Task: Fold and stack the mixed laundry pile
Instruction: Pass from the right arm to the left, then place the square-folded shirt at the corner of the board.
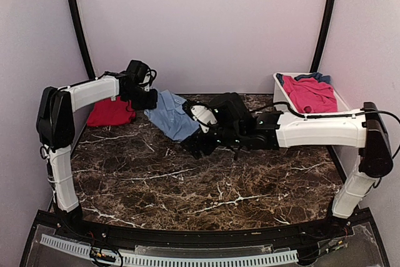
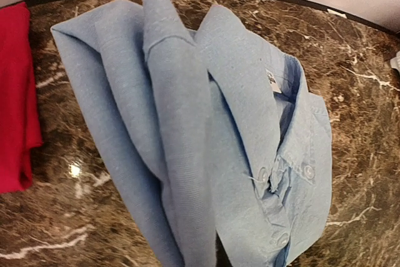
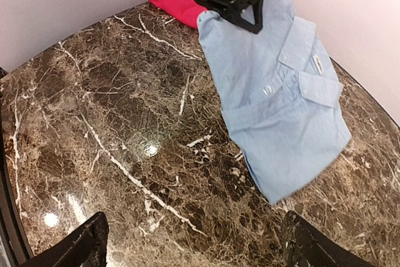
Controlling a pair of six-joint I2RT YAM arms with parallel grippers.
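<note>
The light-blue shirt [image 1: 172, 117] hangs partly folded from my left gripper above the marble table, collar and buttons showing in the left wrist view [image 2: 250, 154]. My left gripper [image 1: 145, 97] is shut on its far corner; the right wrist view shows that gripper [image 3: 240, 10] pinching the shirt [image 3: 281, 104] edge. My right gripper [image 1: 199, 147] hovers just off the shirt's near corner, open with nothing between its fingers [image 3: 194, 249]. A folded red piece [image 1: 111, 112] lies to the left of the shirt. A pink-red piece [image 1: 310, 95] and a darker blue piece [image 1: 320, 77] sit in the tub.
The white tub [image 1: 340, 99] stands at the back right by the wall. Black frame posts rise at both back corners. Bare marble [image 1: 206, 186] stretches from the shirt to the near edge.
</note>
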